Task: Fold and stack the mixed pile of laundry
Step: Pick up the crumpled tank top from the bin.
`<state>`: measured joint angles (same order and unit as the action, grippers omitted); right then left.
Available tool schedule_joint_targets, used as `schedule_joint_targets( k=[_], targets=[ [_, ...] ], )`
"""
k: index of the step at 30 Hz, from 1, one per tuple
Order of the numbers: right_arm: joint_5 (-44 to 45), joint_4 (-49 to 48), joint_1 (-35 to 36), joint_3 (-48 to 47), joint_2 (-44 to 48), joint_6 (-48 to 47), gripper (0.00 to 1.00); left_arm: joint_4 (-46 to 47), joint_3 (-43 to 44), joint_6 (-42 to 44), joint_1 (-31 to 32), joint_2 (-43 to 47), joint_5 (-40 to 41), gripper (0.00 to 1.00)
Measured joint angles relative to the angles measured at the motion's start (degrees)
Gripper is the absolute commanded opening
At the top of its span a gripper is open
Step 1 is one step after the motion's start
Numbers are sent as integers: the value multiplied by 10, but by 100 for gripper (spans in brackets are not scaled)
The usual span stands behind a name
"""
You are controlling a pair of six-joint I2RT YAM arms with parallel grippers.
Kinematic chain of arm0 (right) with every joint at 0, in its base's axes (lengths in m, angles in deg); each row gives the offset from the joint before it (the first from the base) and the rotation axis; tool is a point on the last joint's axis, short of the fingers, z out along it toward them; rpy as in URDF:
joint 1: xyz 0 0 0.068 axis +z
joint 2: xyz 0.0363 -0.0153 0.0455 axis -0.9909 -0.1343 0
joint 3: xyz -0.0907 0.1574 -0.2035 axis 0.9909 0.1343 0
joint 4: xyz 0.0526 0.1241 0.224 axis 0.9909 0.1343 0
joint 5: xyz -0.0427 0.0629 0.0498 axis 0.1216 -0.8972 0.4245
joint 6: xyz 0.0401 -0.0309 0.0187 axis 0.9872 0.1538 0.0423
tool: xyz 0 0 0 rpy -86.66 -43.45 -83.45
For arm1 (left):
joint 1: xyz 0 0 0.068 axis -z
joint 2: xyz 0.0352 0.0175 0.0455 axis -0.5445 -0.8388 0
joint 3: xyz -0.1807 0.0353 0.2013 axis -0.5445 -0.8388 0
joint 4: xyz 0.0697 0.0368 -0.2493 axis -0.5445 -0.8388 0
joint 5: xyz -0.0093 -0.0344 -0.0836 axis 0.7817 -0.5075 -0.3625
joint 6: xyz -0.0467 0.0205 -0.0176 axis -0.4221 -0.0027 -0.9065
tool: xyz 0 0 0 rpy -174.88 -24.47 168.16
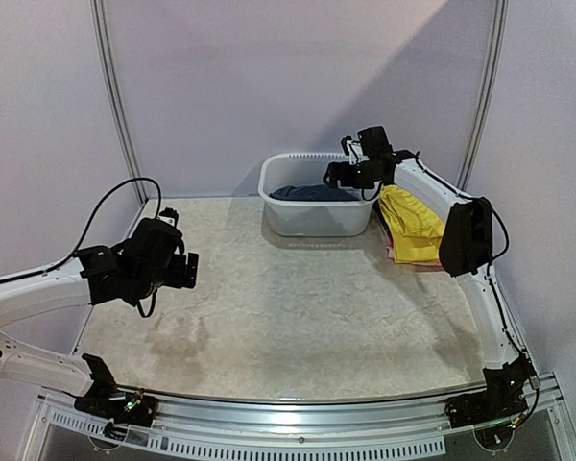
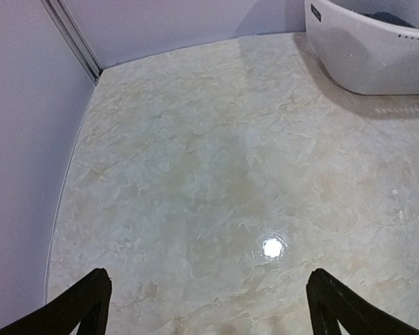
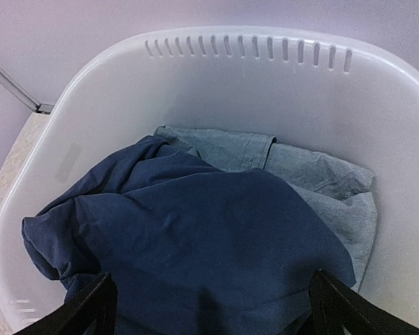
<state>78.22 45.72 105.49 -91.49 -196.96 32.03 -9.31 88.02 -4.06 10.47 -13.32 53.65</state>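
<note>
Part of the mixed laundry pile lies in the white basin (image 3: 251,49): a crumpled navy garment (image 3: 195,237) on top of a grey garment (image 3: 314,174). My right gripper (image 3: 211,279) hangs open just above the navy cloth, gripping nothing. In the top view the right gripper (image 1: 338,175) is over the basin (image 1: 317,223), with the navy cloth (image 1: 312,193) showing inside. Folded yellow clothes (image 1: 408,223) rest on a reddish piece (image 1: 403,257) just right of the basin. Far to the left, my left gripper (image 1: 186,269) is open and empty; in its wrist view the left gripper (image 2: 209,276) has only bare table below.
The marble-patterned table (image 1: 298,307) has walls at the back and on both sides, with a metal rail (image 1: 120,106) in the left corner. The basin (image 2: 363,49) shows at the top right of the left wrist view. My right forearm (image 1: 466,235) hangs beside the yellow stack.
</note>
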Motion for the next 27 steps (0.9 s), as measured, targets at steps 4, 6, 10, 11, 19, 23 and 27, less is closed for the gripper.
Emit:
schedule_joint_targets(
  k=[4,6,10,11,19,23,27],
  targets=[
    [-49,-2,-1,-5,-10,6,90,12,33,9,-1,-41,-15,98],
    [-79,3,-2,-8,-11,10,89,22,52,13,-1,-61,-26,98],
    [-125,25,-3,-17,-11,14,87,41,65,15,-1,-83,-41,97],
    [-132,33,-3,-19,-11,14,87,43,65,15,-1,-87,-43,97],
    [-148,99,-4,-20,-12,15,81,67,78,16,-2,-126,-75,96],
    [-155,112,-4,-20,-14,11,79,76,103,19,-2,-149,-92,95],
    [-168,122,-4,-20,-14,3,79,93,116,22,-2,-160,-110,94]
  ],
)
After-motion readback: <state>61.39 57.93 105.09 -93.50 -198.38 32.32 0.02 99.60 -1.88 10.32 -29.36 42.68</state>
